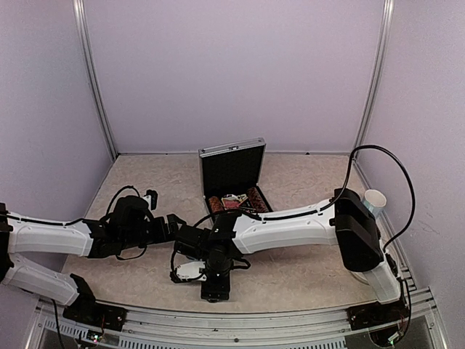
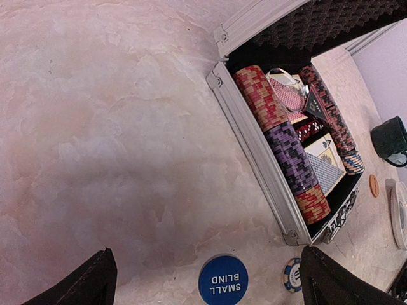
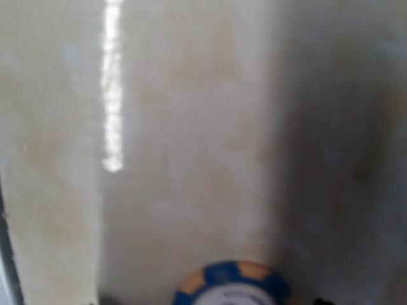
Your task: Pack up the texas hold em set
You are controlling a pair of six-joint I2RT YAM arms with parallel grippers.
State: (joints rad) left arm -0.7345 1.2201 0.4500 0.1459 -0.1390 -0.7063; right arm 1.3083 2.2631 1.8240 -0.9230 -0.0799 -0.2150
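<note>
Blue-edged chip [image 3: 232, 284] at six o'clock, seemingly between the right gripper [image 3: 213, 300] tips.
Thin, stiff, slick, probably light: pinch its rim. Left gripper [image 2: 206, 279] spread, empty; right's state unclear.

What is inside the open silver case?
Inside the case: a row of red and purple chips, a second chip row, red-backed cards, blue-backed cards, a black triangle. Anything beneath them is covered.

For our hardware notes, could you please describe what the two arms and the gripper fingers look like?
Both the left arm and right arm have white shell links with black joints; the right has a boxy black elbow. A black cable loops above it. The left gripper's fingers are black, tapering wedges.
</note>
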